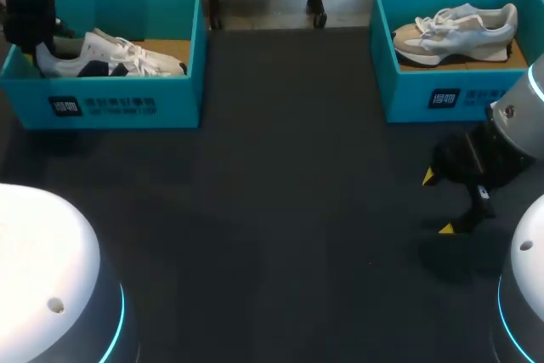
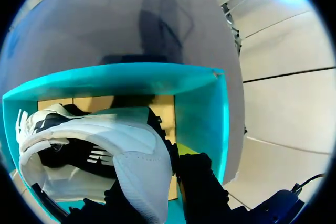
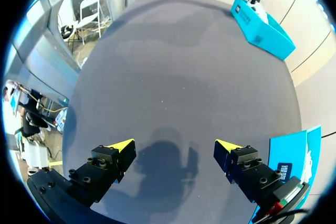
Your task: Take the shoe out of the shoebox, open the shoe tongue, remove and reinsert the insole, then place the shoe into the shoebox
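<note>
end effector (image 3: 175, 144) spread wide above grey table (image 3: 184, 61).

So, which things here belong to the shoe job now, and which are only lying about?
In the job: left shoebox; white and black shoe inside it; left arm, at that shoe's heel.
Lying about for now: right shoebox; grey and white shoe inside it; right arm, jaws open over the table.
</note>
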Available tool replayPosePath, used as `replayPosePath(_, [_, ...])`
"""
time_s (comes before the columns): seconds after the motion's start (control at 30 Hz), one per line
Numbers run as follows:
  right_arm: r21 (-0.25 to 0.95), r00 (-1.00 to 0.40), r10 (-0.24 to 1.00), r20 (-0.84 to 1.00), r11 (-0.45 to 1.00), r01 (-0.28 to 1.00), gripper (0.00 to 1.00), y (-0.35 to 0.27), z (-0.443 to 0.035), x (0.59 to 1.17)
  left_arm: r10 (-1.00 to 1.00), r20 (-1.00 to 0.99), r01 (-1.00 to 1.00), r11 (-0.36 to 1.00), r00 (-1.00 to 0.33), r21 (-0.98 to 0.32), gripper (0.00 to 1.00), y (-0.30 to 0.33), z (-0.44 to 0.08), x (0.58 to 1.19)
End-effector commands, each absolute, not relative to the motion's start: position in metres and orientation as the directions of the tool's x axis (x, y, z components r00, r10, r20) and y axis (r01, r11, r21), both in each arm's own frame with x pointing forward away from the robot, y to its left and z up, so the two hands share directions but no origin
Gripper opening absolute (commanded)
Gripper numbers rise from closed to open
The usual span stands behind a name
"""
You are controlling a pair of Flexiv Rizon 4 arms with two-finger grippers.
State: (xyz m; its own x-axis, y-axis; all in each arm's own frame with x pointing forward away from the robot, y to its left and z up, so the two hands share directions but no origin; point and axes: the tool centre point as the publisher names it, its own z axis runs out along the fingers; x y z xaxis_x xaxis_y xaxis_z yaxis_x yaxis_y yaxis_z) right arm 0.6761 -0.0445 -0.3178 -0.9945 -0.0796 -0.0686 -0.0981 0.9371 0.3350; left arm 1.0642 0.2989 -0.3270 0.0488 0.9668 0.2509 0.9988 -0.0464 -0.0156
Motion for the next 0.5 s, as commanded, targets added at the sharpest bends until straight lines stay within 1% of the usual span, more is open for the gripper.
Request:
replayPosePath(0.03, [0.333, -0.994, -0.08, -0.071, 0.938, -0.099, 1.0, -0.045, -0.318, 0.675, 0.965, 0.258, 0.999, -0.043, 0.043, -0.007, 0.0, 0.297, -0.336, 1.062])
replayPosePath(0.5, [0.333, -0.994, -0.08, -0.071, 0.938, -0.099, 1.0, -0.045, -0.318, 0.675, 0.976, 0.219, 0.999, -0.007, 0.015, -0.038, 0.0, 0.299, -0.366, 1.068])
